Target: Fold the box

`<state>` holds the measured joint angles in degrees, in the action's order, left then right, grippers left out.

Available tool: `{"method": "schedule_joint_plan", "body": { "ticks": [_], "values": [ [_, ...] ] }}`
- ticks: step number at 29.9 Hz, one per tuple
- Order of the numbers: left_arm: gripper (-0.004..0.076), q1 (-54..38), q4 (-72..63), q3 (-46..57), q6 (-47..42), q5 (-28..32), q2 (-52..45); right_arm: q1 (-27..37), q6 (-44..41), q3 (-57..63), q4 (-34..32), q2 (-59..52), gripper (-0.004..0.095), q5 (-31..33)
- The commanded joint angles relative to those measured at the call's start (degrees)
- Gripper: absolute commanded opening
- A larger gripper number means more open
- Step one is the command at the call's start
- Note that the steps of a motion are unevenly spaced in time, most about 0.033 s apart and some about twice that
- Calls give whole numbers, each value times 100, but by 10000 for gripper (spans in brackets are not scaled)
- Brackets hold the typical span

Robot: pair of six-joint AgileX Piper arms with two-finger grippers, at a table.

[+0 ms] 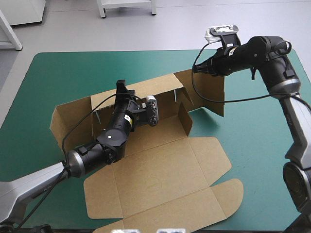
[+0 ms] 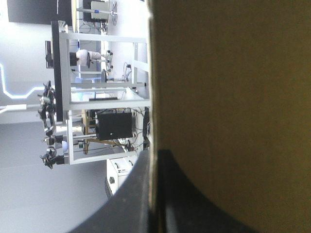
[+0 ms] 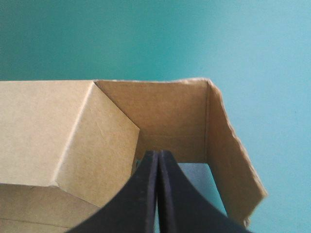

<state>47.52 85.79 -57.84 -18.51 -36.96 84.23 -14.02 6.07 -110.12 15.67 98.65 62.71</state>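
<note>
High view showed the brown box (image 1: pixel 160 170) lying at the middle of the teal-green counter (image 1: pixel 58 73), far walls raised, its lid (image 1: pixel 165 204) flat toward the near edge. The left end effector (image 1: pixel 121 86) was clamped narrow on the far wall's (image 1: pixel 160 87) top edge, board between its black fingers. The right end effector (image 1: pixel 196 69), pressed together into a point, was at the far right flap's (image 1: pixel 209 92) upper corner.

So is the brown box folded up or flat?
Partly folded: the brown cardboard box has far walls standing up, but its near panels lie flat on the teal-green table cover.
</note>
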Motion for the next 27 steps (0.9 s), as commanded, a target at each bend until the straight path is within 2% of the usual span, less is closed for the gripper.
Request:
{"method": "schedule_joint_plan", "body": {
  "ticks": [1, 9, 19, 27],
  "values": [
    [-8, -66, 353, -180, -158, 5, -207, -4, 6, -318, 153, -55, -17, -259],
    [-8, -66, 275, -180, -213, 121, -207, -4, 58, -873, 392, 506, -17, -380],
    [-8, -66, -10, -180, -282, 153, -207, -4, -103, -2679, 442, 1701, -17, 126],
    [-8, -66, 1, -180, -282, 164, -207, -4, -123, -2924, 574, 2194, -17, -74]
  ]
}}
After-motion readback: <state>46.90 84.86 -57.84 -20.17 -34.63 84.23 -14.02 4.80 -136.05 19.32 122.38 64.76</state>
